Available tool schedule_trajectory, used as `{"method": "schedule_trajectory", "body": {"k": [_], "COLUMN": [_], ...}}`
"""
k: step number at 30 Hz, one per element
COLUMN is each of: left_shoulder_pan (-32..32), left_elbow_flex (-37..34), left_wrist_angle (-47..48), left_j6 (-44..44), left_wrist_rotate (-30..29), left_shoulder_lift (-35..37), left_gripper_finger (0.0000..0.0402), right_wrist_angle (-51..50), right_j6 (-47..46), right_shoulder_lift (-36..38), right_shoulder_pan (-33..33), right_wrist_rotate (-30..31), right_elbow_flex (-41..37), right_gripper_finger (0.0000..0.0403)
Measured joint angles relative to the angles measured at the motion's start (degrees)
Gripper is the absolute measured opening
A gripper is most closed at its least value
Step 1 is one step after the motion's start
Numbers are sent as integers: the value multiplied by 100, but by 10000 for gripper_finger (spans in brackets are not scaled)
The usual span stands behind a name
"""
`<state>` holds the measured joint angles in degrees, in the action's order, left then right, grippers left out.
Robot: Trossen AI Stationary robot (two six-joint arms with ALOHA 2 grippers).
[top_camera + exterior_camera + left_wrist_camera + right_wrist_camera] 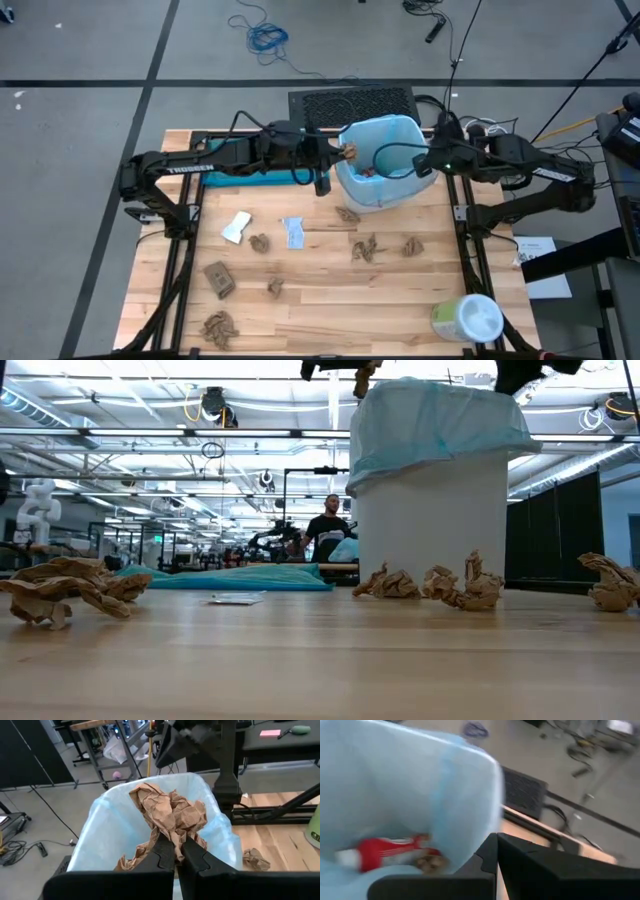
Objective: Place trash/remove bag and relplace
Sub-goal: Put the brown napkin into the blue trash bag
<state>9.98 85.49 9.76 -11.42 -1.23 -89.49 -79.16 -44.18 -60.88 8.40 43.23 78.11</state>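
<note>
Trash loading under way: left gripper [175,852] clamps a paper wad [170,815] over the lined bin [380,190].
Next: release it inside; right gripper [496,865] closed, empty, at the bin's rim.

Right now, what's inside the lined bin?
Inside the blue bag lie a red bottle with a white cap and a brown wad. The bag wall hides the rest of the bottom. The left gripper holds another paper wad above it.
</note>
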Motion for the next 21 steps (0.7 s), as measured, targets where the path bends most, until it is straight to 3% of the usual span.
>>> {"method": "schedule_trajectory", "body": {"k": [4, 12, 21], "left_shoulder_pan": [49, 129, 173], "left_elbow_flex": [0, 0, 0], "left_wrist_angle": [-44, -33, -21], "left_j6": [0, 8, -10], "left_wrist_rotate": [0, -2, -50], "left_shoulder_lift": [0, 0, -11], "left_gripper_finger": [5, 5, 8], "right_wrist_angle": [-238, 885, 1125], "right_j6": [-95, 903, 1115], "right_shoulder_lift": [-119, -359, -421], "right_shoulder_pan": [344, 419, 424], "right_wrist_rotate": [-336, -1800, -1646], "right_elbow_flex": [0, 2, 2], "right_gripper_finger": [0, 0, 0]}}
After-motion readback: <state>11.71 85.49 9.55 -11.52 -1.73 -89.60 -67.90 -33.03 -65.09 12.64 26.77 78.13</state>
